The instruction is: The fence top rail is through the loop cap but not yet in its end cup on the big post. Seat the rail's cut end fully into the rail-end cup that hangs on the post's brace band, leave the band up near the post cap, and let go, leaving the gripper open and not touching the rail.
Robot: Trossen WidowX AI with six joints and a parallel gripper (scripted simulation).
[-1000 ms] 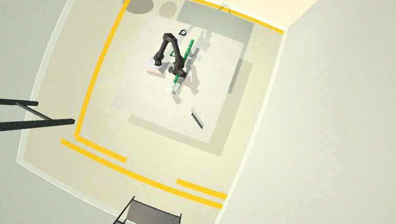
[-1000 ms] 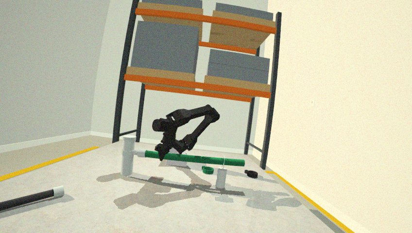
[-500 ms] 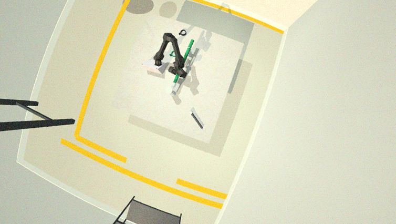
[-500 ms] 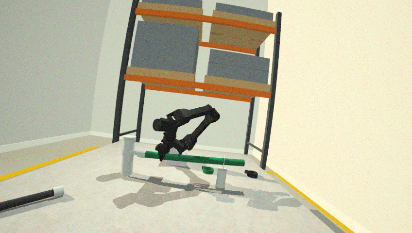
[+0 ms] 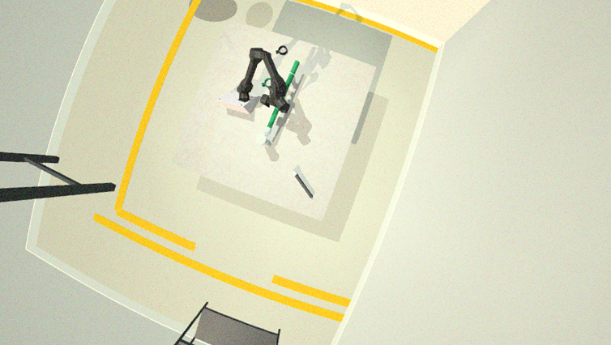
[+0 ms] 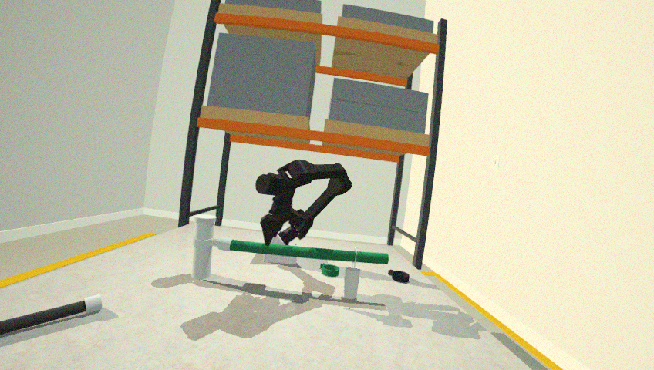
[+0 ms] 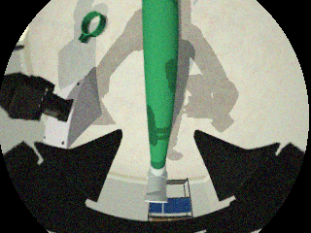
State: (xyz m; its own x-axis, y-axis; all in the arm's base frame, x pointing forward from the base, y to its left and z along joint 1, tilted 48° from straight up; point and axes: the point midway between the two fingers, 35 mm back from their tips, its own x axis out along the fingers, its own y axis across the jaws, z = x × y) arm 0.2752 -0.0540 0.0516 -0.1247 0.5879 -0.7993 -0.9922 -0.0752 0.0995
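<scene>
The green rail (image 5: 292, 72) (image 6: 339, 255) (image 7: 160, 73) lies nearly level. It passes through the thin loop cap on the small post (image 6: 351, 281). Its other end meets the pale rail-end cup (image 6: 222, 243) (image 7: 156, 186) with no gap visible at the mouth; the depth inside is hidden. The cup hangs on the band high on the big white post (image 6: 201, 264), a little below the post cap (image 6: 204, 218). My gripper (image 5: 274, 105) (image 6: 277, 242) (image 7: 158, 134) is open and empty just above the rail, with a gap on both sides in the wrist view.
A green clamp ring (image 5: 264, 83) (image 6: 329, 270) (image 7: 93, 24) and a black clamp ring (image 5: 282, 53) (image 6: 399, 276) lie behind the rail. A black bar with a white end (image 5: 304, 184) (image 6: 45, 315) lies apart from the big post. The storage rack (image 6: 316, 130) stands behind the arm.
</scene>
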